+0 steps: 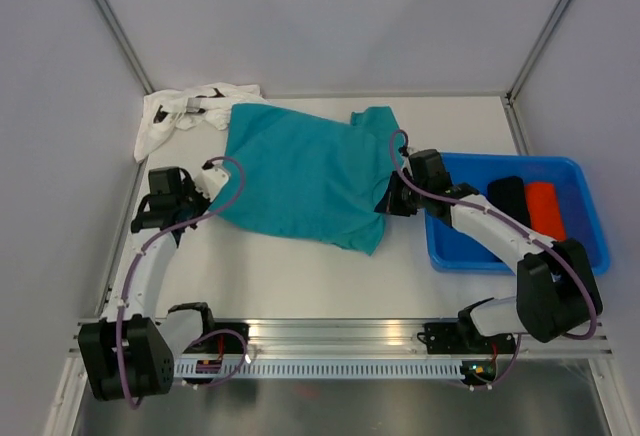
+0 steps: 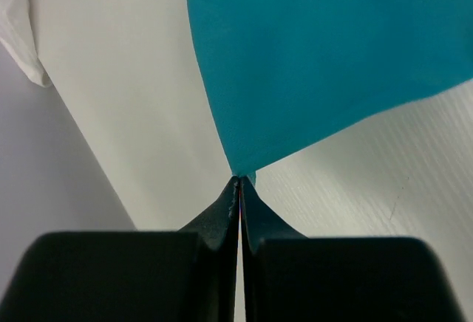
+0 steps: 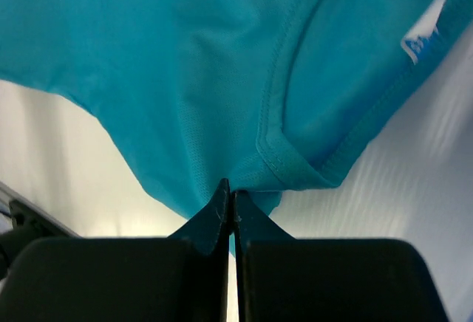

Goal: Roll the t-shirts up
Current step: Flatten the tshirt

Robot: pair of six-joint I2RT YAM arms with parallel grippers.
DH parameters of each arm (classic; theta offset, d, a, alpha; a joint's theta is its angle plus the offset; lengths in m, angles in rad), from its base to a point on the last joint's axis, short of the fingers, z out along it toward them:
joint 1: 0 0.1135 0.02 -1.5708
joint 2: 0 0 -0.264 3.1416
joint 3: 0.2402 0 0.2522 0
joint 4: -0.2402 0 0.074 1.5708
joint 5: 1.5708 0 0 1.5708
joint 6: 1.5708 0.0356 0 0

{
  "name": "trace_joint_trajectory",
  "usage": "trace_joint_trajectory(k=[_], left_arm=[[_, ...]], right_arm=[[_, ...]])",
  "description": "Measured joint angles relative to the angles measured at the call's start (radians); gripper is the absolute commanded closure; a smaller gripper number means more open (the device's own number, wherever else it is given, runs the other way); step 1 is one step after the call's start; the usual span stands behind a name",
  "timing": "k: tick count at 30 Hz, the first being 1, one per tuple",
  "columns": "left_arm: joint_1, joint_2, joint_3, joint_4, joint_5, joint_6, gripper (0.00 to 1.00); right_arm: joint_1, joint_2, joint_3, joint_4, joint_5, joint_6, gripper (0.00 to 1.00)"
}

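**Teal shirt pinched at both sides**

The teal t-shirt [image 1: 300, 181] lies spread mid-bench [image 1: 300, 276]. The left fingers [image 2: 224, 222] are clamped together on its corner at eight o'clock, and the right fingers [image 3: 214, 222] on its edge at three. A white t-shirt [image 1: 180, 111] lies crumpled at eleven.

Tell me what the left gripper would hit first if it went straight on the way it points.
Probably more of the teal t-shirt: the left gripper is shut on its corner and the cloth spreads straight ahead.
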Motion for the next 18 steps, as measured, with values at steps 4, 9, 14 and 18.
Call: trace_joint_trajectory(k=[4, 9, 14, 18], left_arm=[[0.000, -0.123, -0.112, -0.031, 0.008, 0.016, 0.98], [0.000, -0.269, -0.243, -0.092, 0.002, 0.042, 0.98], [0.000, -0.348, -0.293, -0.176, -0.024, 0.053, 0.98], [0.000, -0.384, -0.288, -0.198, -0.016, 0.056, 0.98]], right_arm=[[0.050, -0.040, -0.063, -0.008, 0.011, 0.011, 1.00], [0.053, -0.111, -0.082, -0.035, 0.070, 0.005, 1.00], [0.068, -0.124, -0.093, -0.057, 0.109, -0.002, 0.99], [0.094, -0.063, -0.061, -0.064, 0.139, -0.008, 0.89]])
